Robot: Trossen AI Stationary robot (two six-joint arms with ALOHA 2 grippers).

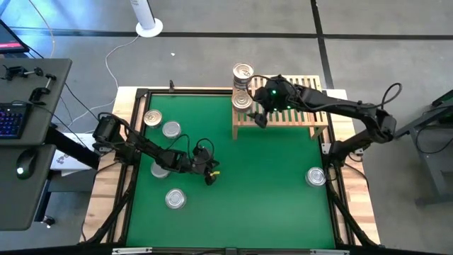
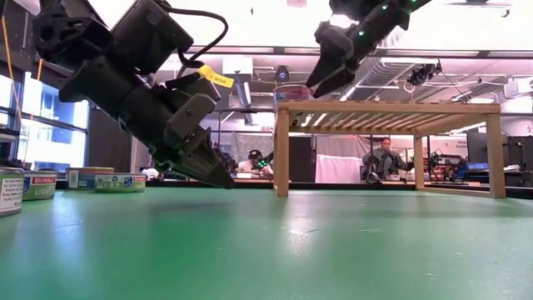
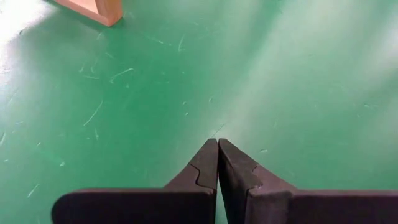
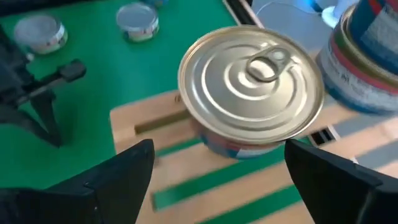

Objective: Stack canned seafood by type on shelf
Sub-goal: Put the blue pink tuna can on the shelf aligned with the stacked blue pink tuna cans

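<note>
The shelf [image 1: 283, 112], a low slatted wood rack, stands at the table's far right. On its left end sits a silver-lidded tin [image 4: 252, 81], and beside it a stack of tins [image 4: 367, 56] that also shows from above [image 1: 243, 71]. My right gripper [image 4: 219, 151] hovers open just above the single tin, one finger on either side, clear of it; in the low view it [image 2: 329, 71] hangs over the shelf's left end. My left gripper [image 3: 217, 155] is shut on nothing, low over the green mat left of centre [image 1: 211, 173].
Loose tins lie on the mat: two at the far left [image 1: 152, 118] [image 1: 170, 129], one under the left arm [image 1: 160, 168], one at the near left [image 1: 175, 199], one at the right edge [image 1: 316, 176]. The mat's middle [image 1: 269, 184] lies bare.
</note>
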